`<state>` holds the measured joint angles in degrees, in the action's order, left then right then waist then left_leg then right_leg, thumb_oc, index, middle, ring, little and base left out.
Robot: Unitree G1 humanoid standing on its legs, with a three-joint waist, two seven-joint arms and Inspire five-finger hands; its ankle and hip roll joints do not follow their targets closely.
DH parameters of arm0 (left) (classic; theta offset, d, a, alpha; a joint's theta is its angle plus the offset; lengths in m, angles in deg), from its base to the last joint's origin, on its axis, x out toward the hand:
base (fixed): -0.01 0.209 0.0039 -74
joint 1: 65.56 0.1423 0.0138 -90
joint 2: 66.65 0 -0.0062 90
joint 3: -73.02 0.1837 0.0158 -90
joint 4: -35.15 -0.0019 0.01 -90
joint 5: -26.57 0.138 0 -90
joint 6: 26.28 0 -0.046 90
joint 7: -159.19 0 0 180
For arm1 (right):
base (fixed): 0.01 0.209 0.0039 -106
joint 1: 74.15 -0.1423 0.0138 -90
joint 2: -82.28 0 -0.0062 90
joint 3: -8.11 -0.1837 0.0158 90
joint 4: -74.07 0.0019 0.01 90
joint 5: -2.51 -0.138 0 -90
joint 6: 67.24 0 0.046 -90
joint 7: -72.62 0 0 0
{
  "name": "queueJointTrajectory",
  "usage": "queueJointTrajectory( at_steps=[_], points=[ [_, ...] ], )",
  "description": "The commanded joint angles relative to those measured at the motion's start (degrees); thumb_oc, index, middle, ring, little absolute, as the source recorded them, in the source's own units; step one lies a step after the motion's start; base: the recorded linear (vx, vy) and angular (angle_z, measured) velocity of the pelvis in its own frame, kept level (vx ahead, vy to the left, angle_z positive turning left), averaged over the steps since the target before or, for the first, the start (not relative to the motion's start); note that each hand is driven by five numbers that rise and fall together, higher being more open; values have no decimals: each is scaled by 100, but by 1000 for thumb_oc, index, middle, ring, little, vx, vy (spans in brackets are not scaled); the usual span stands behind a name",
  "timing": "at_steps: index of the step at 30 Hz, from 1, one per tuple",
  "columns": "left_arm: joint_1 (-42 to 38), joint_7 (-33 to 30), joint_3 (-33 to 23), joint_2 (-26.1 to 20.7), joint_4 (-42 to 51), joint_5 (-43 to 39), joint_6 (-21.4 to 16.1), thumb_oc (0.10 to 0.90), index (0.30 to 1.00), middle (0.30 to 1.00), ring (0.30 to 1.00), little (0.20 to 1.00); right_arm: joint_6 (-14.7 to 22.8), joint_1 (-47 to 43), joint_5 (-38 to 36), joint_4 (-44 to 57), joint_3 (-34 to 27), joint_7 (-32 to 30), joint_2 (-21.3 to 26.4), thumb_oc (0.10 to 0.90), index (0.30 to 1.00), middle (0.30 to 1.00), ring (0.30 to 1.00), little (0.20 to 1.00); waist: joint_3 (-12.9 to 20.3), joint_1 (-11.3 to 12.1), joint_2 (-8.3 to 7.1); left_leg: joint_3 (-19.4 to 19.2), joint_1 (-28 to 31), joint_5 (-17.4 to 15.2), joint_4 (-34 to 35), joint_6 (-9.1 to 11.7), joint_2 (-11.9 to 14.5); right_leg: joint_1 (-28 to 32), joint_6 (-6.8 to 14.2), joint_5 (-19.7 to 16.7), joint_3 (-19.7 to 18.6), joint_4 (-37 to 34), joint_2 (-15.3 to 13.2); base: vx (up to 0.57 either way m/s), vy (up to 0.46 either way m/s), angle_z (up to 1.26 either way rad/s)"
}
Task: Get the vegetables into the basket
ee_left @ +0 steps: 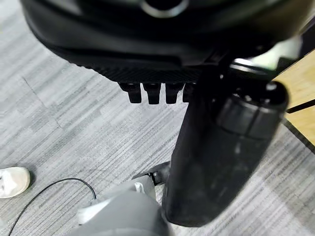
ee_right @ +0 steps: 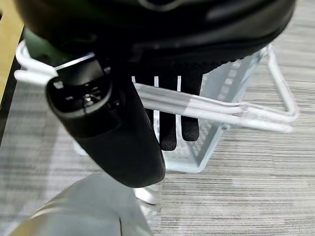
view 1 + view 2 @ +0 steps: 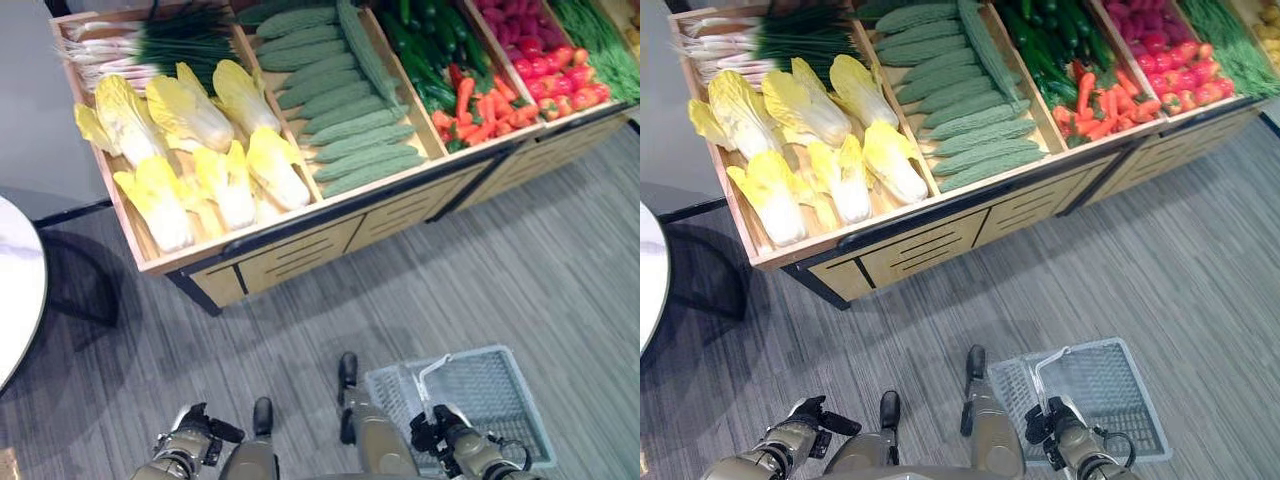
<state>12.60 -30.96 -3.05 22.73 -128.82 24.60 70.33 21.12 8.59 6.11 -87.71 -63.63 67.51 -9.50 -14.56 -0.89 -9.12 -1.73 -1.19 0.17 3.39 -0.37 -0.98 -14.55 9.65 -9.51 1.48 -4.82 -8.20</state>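
Down low, closest of all, the right hand point(image 2: 118, 132) has its fingers point(image 2: 169, 129) hooked behind the wire handle point(image 2: 206, 109) of the pale grey basket point(image 3: 480, 395), thumb in front of the wire, so the handle is gripped between them; the basket itself hangs from that hand above the grey striped floor point(image 3: 480, 270), and nothing can be seen lying in it; the left hand point(image 3: 200, 428) hangs over the floor across from it, well apart from the basket, its fingers point(image 1: 147, 92) wide open and holding nothing; a white shoe point(image 1: 14, 181) shows on the floor near that hand. Far ahead of both hands stands the wooden bench point(image 3: 300, 250) with the vegetables in its compartments: yellow-white cabbages point(image 3: 190, 150) ahead of the left hand with green onions point(image 3: 150, 40) behind them, bumpy green gourds point(image 3: 345, 120) in the next compartment, then dark cucumbers point(image 3: 420, 50) with orange carrots point(image 3: 485, 110) ahead of the right hand, and red vegetables point(image 3: 560, 75) and green beans point(image 3: 600, 40) beyond that.
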Motion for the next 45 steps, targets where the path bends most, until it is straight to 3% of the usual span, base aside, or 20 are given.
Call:
queueJointTrajectory(
  at_steps=[1, 5, 7, 12, 16, 17, 19, 24, 38, 40, 42, 44, 45],
  points=[
    [-182, -93, -94, 43, -3, 271, -34, 900, 1000, 1000, 1000, 1000, -43, 70, 96, -14, 133, -28, 373, 400, 300, 300, 300, 300, -287, -86, 154, -289, -6, -184, -322, 127, 71, -342, 233, -255, -284, 662, -39, 119, -173, 72],
    [-108, -95, -127, 123, -67, 237, -26, 900, 1000, 1000, 1000, 1000, -34, 76, 200, -31, 184, -11, 429, 400, 300, 300, 300, 300, -156, -52, 205, 27, 24, -133, -285, 201, 88, -62, 59, -58, -350, 738, 130, 58, -203, 44],
    [-62, -122, -178, 205, -92, 75, -29, 900, 1000, 1000, 1000, 1000, -23, 81, 153, 33, 193, -28, 457, 400, 300, 300, 300, 300, -67, -15, 307, 251, -5, -59, -326, 342, 276, 85, -113, 181, -237, 834, 265, 91, -322, 64],
    [-48, -86, -139, 360, -95, 9, 13, 900, 1000, 1000, 1000, 1000, -37, 141, 64, 27, 139, -45, 519, 400, 300, 300, 300, 300, -5, -77, 438, 326, -109, 57, -393, 490, 460, 353, -247, 343, 115, 764, 268, 32, -216, 78],
    [-58, -10, -22, 491, 19, 94, 42, 900, 1000, 1000, 1000, 1000, -82, 194, 146, -1, 107, -18, 618, 400, 300, 300, 300, 300, 42, -200, 564, -440, -267, 375, -338, 597, 671, 573, -310, 464, 576, 688, 139, -42, -125, 72],
    [-60, 2, -2, 510, 34, 126, 54, 900, 1000, 1000, 1000, 1000, -93, 205, 156, -3, 76, -19, 648, 400, 300, 300, 300, 300, 75, -253, 599, -782, -279, 467, -276, 604, 741, 610, -304, 470, 681, 661, 102, -53, -39, 72],
    [-38, 12, -17, 539, 47, 139, 66, 900, 1000, 1000, 1000, 1000, -113, 224, 163, -28, 32, -18, 664, 400, 300, 300, 300, 300, 133, -287, 646, -1063, -273, 521, -201, 609, 769, 638, -295, 464, 797, 618, 96, -33, -26, 63],
    [53, 60, -47, 504, 44, 221, 63, 900, 1000, 1000, 1000, 1000, -134, 207, 211, -118, 79, -15, 625, 400, 300, 300, 300, 300, 261, -252, 678, -1125, -152, 530, 38, 578, 746, 659, -254, 369, 789, 475, 151, -18, 19, 19],
    [65, -43, -95, 393, 224, 150, -7, 900, 1000, 1000, 1000, 1000, -129, 230, 253, -164, 148, -32, 496, 400, 300, 300, 300, 300, 237, -134, 481, -1234, 13, 406, 56, 485, 654, 681, -171, 234, 585, 441, 112, -1, 44, -14],
    [74, -112, -109, 368, 605, -18, -101, 900, 1000, 1000, 1000, 1000, -97, 230, 245, -133, 129, -51, 496, 400, 300, 300, 300, 300, 242, -121, 472, -1215, 34, 392, 78, 473, 620, 680, -155, 211, 567, 431, 100, -12, 31, -2],
    [349, -159, -117, 169, 2287, -390, -465, 900, 1000, 1000, 1000, 1000, -22, 272, 236, 105, 27, -109, 536, 400, 300, 300, 300, 300, 187, -80, 468, -1159, 32, 373, 88, 454, 565, 644, -115, 150, 537, 417, 92, -50, 35, -1],
    [508, -132, -112, 110, 2712, -395, -480, 900, 1000, 1000, 1000, 1000, -12, 303, 230, 172, -10, -111, 560, 400, 300, 300, 300, 300, 179, -68, 470, -1147, 36, 373, 88, 452, 559, 650, -107, 142, 540, 411, 89, -18, 9, 0],
    [792, -77, -206, -59, 3726, -499, -638, 900, 1000, 1000, 1000, 1000, 12, 356, 227, 311, -116, -110, 605, 400, 300, 300, 300, 300, 131, -38, 485, -1114, 69, 351, 88, 450, 552, 683, -95, 156, 561, 414, 84, 0, 0, 0]
  ],
)
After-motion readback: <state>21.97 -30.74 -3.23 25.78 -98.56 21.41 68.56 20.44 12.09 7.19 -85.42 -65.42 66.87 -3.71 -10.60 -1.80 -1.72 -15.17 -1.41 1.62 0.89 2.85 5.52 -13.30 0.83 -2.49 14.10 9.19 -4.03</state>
